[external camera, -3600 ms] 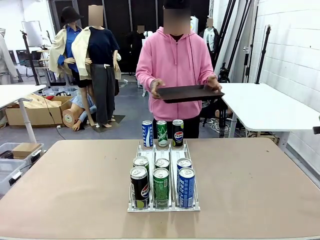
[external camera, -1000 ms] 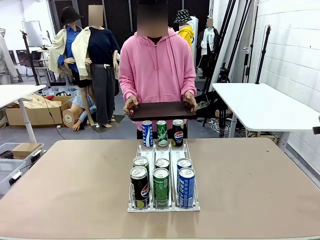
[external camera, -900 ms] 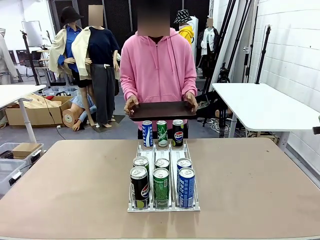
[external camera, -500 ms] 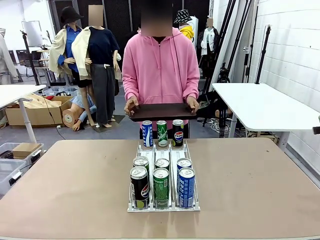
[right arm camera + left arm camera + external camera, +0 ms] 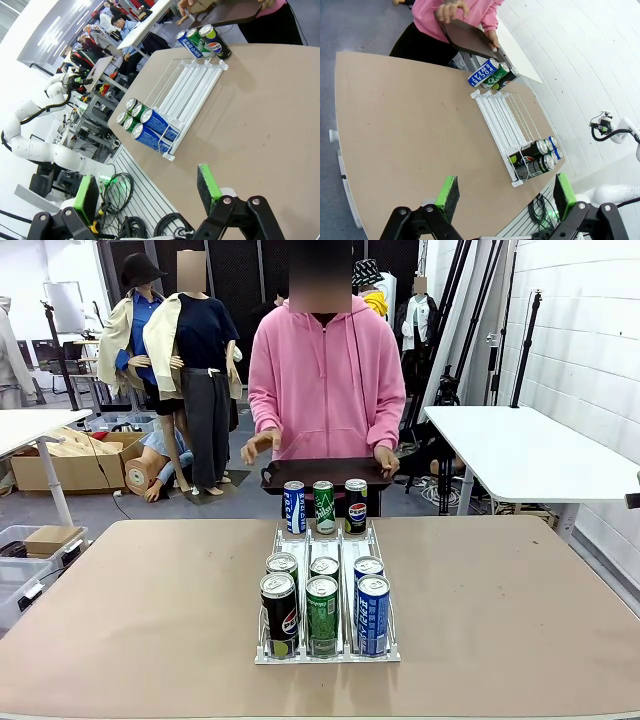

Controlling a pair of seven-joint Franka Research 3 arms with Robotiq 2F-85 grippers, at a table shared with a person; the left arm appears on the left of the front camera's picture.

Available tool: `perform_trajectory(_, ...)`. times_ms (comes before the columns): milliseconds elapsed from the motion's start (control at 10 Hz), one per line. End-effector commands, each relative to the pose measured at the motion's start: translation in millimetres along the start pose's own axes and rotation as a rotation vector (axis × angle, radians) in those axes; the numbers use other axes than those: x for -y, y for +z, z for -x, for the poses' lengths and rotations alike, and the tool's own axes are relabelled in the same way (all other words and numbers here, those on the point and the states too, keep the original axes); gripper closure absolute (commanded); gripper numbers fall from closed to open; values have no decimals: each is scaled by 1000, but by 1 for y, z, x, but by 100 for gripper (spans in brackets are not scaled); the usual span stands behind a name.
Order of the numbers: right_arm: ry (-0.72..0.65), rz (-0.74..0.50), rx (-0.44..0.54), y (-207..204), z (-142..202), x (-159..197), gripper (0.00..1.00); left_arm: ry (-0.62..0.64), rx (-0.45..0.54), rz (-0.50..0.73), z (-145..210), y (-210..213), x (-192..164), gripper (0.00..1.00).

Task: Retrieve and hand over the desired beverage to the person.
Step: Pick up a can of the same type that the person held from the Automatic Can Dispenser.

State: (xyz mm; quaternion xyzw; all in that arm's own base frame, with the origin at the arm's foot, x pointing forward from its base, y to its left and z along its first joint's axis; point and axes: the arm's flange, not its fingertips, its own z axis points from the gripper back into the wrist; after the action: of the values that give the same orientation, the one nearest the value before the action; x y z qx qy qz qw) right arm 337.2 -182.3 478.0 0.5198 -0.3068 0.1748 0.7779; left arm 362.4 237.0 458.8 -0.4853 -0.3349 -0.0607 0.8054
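Bench (image 5: 150, 590): can rack (image 5: 340, 543) at centre, cans (image 5: 322, 605) upright, lanes running toward the person (image 5: 325, 380) holding a tray (image 5: 325, 473). Both spread, empty: left hand (image 5: 505, 195), right hand (image 5: 146, 192), well short of rack, about equally near.

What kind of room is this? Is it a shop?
Probably a robot lab or workshop, not a shop: a plain white work table, black equipment stands against a bare white brick wall, and a cardboard box on the floor.

Glossy metal cans (image 5: 322, 600) in a white wire rack (image 5: 303, 543) on a matt, smooth tabletop (image 5: 150, 600) — tray (image 5: 300, 470) dull dark.
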Motion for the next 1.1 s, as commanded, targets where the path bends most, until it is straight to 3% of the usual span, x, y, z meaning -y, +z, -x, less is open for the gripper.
perform_trajectory(0, 4, -14, 5, 1, 1, 0, 0, 0, -5, -16, 1, 3, 2, 0)
perform_trajectory(1000, 4, -14, 5, 1, 1, 0, 0, 0, -5, -16, 1, 3, 2, 0)
